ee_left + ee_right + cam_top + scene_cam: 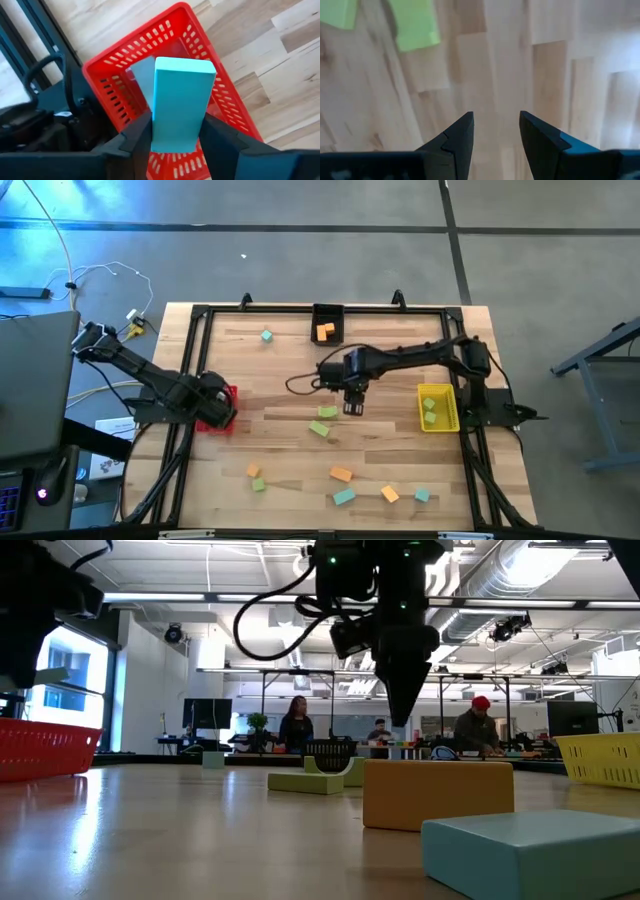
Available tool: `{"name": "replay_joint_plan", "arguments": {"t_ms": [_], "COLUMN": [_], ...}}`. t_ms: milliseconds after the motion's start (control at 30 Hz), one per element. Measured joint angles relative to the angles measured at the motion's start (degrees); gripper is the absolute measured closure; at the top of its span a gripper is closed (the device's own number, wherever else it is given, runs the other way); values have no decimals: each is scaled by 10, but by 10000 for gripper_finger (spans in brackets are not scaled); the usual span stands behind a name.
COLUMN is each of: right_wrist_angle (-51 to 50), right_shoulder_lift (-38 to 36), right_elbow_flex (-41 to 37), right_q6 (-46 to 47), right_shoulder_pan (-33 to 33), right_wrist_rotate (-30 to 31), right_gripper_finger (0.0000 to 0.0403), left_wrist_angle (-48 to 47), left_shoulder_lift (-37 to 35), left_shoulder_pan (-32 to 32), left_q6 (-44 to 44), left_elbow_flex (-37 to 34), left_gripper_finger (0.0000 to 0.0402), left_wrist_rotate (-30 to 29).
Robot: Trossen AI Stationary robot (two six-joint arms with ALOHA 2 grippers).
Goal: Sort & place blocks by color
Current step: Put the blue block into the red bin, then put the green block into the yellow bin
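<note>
My left gripper [213, 408] hangs over the red bin [125, 55] at the table's left edge, shut on a teal block [181, 95]. My right gripper [496, 131] is open above bare wood near the table's middle, pointing down, as the low view shows [405, 690]. Two yellow-green blocks [328, 412] [319, 428] lie flat just to its left; both show in the right wrist view [415, 25] [337, 12]. Orange, teal and yellow-green blocks [341, 474] are scattered along the near side. One teal block [267, 336] lies near the far edge. My left gripper pinches the teal block between its two fingers [140, 137], on the two side faces of the end nearest the wrist [175, 137]. The fingers come from above, pointing down, and lie along the block. The block is lifted clear over the red bin's opening, and its free end sticks out past the fingertips.
A black bin [327, 313] at the far edge holds two orange blocks [325, 331]. A yellow bin [438, 390] on the right holds yellow-green blocks [430, 406]. A black frame [200, 312] rims the table. In the low view, people sit far behind the table.
</note>
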Motion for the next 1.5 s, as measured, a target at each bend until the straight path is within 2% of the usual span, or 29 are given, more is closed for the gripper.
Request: {"name": "replay_joint_plan", "arguments": {"t_ms": [233,400,767,1033,1367,1500], "right_wrist_angle": [53,105,133,150,172,171], "right_shoulder_lift": [0,0,0,0,0,3], "right_elbow_flex": [-4,-4,-4,-4,-4,-4], "right_q6": [-5,-42,-16,-92,-119,-117], "right_shoulder_pan": [44,67,68,68,68,65], "right_wrist_rotate": [0,0,1,4,2,-7], "right_gripper_finger": [258,258,258,256,197,188], "left_wrist_angle": [17,17,17,18,28,32], "left_shoulder_lift": [3,10,23,23,23,23], "left_shoulder_pan": [19,29,52,54,54,54], "left_q6": [11,48,84,122,173,200], "left_elbow_flex": [0,0,0,0,0,0], "left_gripper_finger": [267,253,199,198,199,199], "left_wrist_rotate": [13,28,25,19,17,4]}}
